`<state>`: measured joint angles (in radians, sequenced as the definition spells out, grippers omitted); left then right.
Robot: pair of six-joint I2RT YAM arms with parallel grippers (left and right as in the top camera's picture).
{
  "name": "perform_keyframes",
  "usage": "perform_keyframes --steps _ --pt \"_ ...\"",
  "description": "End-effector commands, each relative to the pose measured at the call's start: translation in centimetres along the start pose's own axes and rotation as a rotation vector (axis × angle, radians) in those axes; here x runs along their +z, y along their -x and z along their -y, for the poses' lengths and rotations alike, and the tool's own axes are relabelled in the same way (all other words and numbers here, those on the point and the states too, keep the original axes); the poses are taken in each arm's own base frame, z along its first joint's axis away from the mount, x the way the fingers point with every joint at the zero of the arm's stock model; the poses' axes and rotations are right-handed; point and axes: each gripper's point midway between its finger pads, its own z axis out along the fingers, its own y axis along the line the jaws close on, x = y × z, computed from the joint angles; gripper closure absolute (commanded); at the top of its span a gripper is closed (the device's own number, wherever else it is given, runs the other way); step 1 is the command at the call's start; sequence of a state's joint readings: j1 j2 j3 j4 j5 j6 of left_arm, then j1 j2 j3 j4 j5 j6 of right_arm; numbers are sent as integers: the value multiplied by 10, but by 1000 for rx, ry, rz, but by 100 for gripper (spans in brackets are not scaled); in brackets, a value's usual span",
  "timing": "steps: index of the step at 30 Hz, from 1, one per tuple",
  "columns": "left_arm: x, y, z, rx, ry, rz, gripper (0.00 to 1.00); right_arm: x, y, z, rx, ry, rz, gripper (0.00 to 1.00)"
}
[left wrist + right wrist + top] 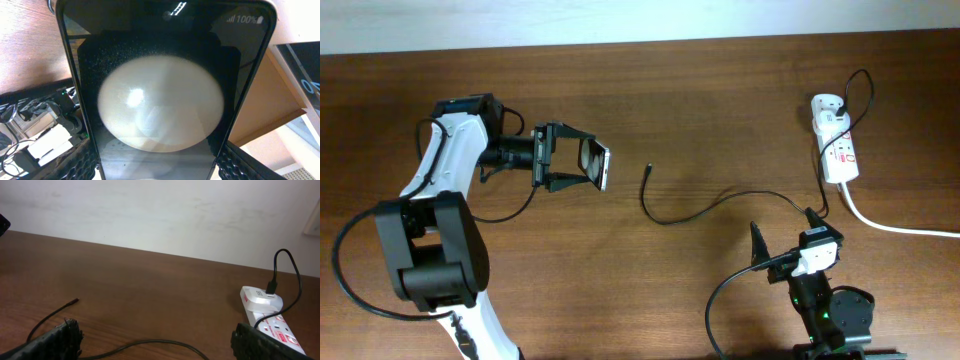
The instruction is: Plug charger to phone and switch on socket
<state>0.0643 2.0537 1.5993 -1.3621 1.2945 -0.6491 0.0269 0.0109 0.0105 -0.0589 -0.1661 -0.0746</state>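
Note:
My left gripper point(578, 161) is shut on the phone point(597, 164) and holds it on edge above the table at the left. In the left wrist view the phone point(165, 100) fills the frame, its dark screen showing a pale round reflection. The charger cable point(705, 210) lies loose across the middle, its plug tip point(649, 169) just right of the phone; it also shows in the right wrist view point(150, 344), tip point(75, 300) at left. The socket point(836, 148) lies far right with its white adapter point(261, 297). My right gripper point(783, 255) is open and empty, near the front.
The thick white cord point(895, 227) runs from the socket off the right edge. The left arm's base point(430, 260) stands at the front left. A pale wall borders the table's far edge point(150, 252).

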Motion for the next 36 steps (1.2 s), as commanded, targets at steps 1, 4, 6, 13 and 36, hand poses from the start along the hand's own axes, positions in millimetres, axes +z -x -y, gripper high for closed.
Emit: perform_keyframes --steps 1,4,6,13,36 --pt "-2 -3 10 -9 -45 -29 82 0 -2 -4 11 18 -1 1" --pt "-2 -3 10 -9 -45 -29 82 0 -2 -4 11 18 -1 1" --pt "-2 -3 10 -9 -45 -29 83 0 -2 -4 11 18 -1 1" --pt "-2 -3 10 -10 -45 -29 81 0 -2 -4 11 18 -1 1" --pt "-2 -3 10 -15 -44 -30 81 0 -2 -2 11 7 -2 1"
